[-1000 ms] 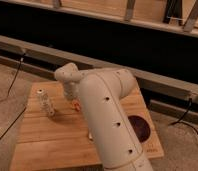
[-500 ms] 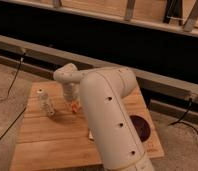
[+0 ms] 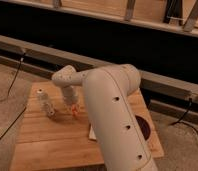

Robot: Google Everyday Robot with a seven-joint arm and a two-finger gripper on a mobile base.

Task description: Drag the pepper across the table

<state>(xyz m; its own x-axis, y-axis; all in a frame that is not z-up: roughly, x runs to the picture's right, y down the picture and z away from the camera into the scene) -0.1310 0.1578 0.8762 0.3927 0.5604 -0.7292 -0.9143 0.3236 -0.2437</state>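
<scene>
1. My gripper [image 3: 72,106] hangs low over the middle of the table [image 3: 52,145], pointing straight down, its 2 fingers clenched together.
2. The pepper [image 3: 75,112] lies right at my fingertips, a small orange-red sliver on the wood, just to the side of the tip. I cannot tell whether it is pinched between the fingers or only pressed by them.
3. My arm [image 3: 112,110] bends at the white elbow above the gripper and runs back as a thick white tube toward the lower edge of the view, covering much of the table's near right part.
4. The clear bottle [image 3: 45,102] stands upright beside the gripper, toward the table's far end from my arm, near the pepper but apart from it.
5. A white block [image 3: 92,133] lies flat on the planks, half hidden by my arm.
6. On the other side of my arm a dark round patch [image 3: 146,127] shows on the table.
7. A grey ledge [image 3: 162,82] runs behind the table.
</scene>
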